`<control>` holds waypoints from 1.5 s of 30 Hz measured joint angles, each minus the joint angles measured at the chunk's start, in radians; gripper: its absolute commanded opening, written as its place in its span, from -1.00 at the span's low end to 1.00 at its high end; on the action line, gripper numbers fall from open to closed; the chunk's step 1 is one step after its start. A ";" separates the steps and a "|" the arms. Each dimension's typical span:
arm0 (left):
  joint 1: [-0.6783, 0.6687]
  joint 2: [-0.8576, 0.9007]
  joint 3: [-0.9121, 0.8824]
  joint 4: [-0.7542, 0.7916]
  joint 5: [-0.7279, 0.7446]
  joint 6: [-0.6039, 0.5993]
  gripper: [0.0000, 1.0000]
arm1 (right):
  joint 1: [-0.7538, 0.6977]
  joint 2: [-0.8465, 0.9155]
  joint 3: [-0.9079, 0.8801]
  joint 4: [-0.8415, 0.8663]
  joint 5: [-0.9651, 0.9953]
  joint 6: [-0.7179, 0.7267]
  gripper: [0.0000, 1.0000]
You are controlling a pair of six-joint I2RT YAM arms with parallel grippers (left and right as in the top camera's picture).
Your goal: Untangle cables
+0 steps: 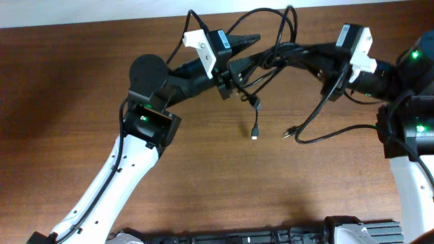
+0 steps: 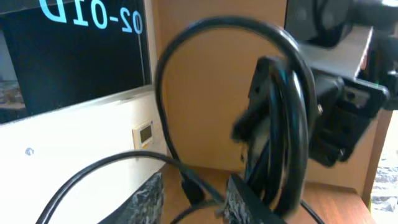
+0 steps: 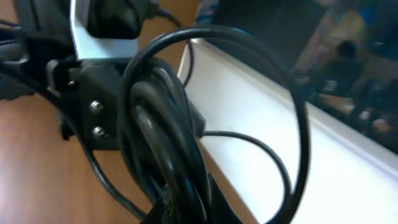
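Observation:
The cables (image 1: 274,55) are a bundle of thin black cords held above the wooden table between my two grippers. Loops rise at the back (image 1: 279,19). Loose ends hang toward the table, one ending in a small plug (image 1: 255,133), another in a plug (image 1: 287,133). My right gripper (image 1: 296,54) is shut on the bundle, which fills its jaws in the right wrist view (image 3: 186,202). My left gripper (image 1: 244,57) is open beside the bundle. In the left wrist view its fingers (image 2: 196,202) stand apart with one thin strand (image 2: 193,183) crossing between them, and the coiled bundle (image 2: 280,137) lies just right of them.
A long cable tail (image 1: 332,132) curves over the wooden table (image 1: 203,176) toward the right arm's base (image 1: 407,129). The left arm (image 1: 146,122) reaches in from the front left. A white wall ledge (image 3: 323,155) runs behind the table's far edge.

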 measured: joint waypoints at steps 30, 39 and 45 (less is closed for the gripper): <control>-0.018 0.000 0.000 0.084 0.190 0.034 -0.09 | -0.006 0.004 0.000 0.082 -0.084 0.131 -0.92; -0.043 0.000 0.000 0.114 0.183 0.040 -0.54 | -0.005 0.018 0.000 0.075 -0.106 0.135 -0.47; -0.035 0.000 0.000 0.098 0.117 0.048 -0.98 | -0.005 0.020 0.000 0.051 -0.109 0.142 -0.18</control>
